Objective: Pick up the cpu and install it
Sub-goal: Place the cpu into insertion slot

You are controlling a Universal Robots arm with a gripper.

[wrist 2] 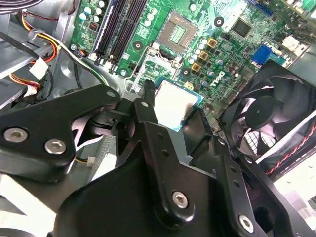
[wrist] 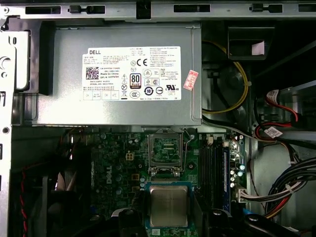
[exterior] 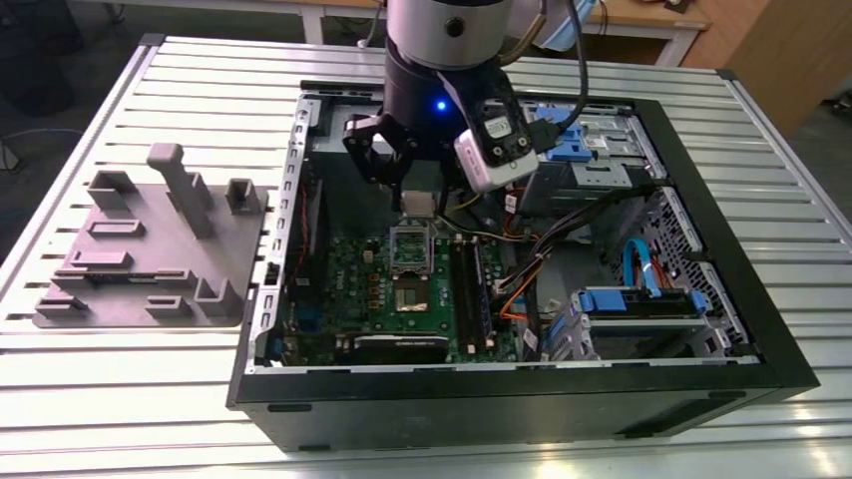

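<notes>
Cpu [exterior: 418, 203] is gripped by the gripper [exterior: 417, 200], whose jaws are closed on two opposite edges of the chip, with the silvery top and pale rim left uncovered. In both wrist views the cpu [wrist 2: 175, 103] [wrist: 169, 205] is seen flanked by black fingers [wrist 2: 146, 106] [wrist: 201, 210] of the gripper [wrist 2: 173, 112] [wrist: 169, 217]. The chip is held level in the air inside the open computer case [exterior: 533, 399], above the green motherboard [exterior: 379, 299] and apart from it. The socket [wrist: 166, 150] [wrist 2: 178, 30] is seen near the chip with its contact field exposed; the cpu is not seated in it. In the exterior view the socket frame [exterior: 409, 251] lies just below the held chip. Memory slots [wrist: 212, 168] [wrist 2: 118, 24] run beside the socket. A big grey box with a white label [wrist: 118, 74] is seen beyond the socket in the first wrist view, and a black fan [wrist 2: 266, 113] is seen near the gripper in the second wrist view. The case is laid on a slatted metal table [exterior: 134, 419], and a grey moulded fixture [exterior: 147, 249] lies on the table at the exterior view's left, well apart from the gripper.
</notes>
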